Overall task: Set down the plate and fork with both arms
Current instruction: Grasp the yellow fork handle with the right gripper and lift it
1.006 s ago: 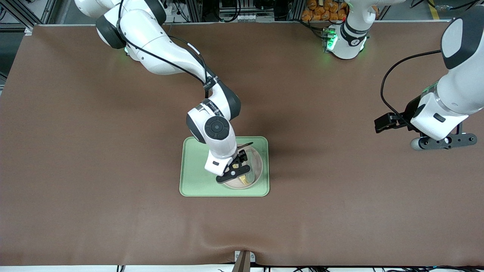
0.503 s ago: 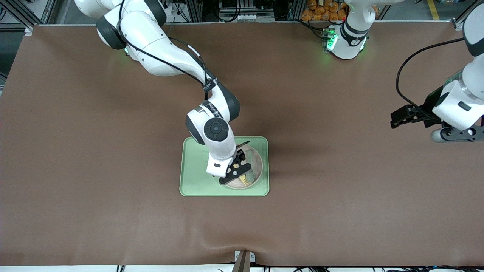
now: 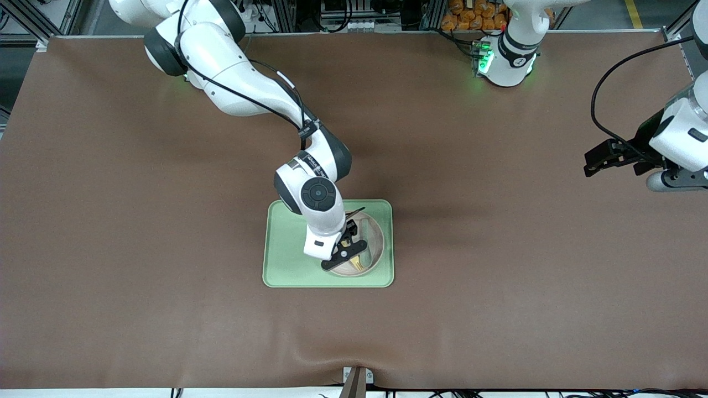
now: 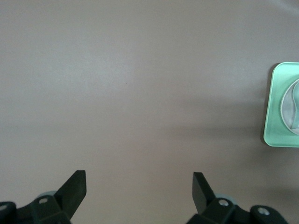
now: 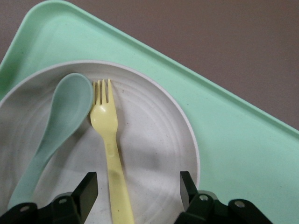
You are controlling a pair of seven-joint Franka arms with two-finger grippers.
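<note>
The pale plate (image 5: 154, 140) lies on the light-green tray (image 5: 233, 140). The pale-yellow fork (image 5: 110, 140) lies in the plate beside a grey-green spoon (image 5: 60, 121), with its tines close to the spoon's bowl. My right gripper (image 5: 138, 186) is open just above the plate, and the fork's handle runs between its fingers without touching them. In the front view the right gripper (image 3: 345, 251) covers much of the plate (image 3: 376, 239). My left gripper (image 3: 600, 160) is open and empty, up over bare table toward the left arm's end.
The tray (image 3: 282, 260) sits mid-table on the brown mat, nearer to the front camera than both bases. The tray's corner (image 4: 280, 116) shows at the edge of the left wrist view, and bare mat fills the rest of that view.
The left arm has drawn back toward its own end of the table and a little toward its base. The right gripper stays over the plate and has barely shifted.
</note>
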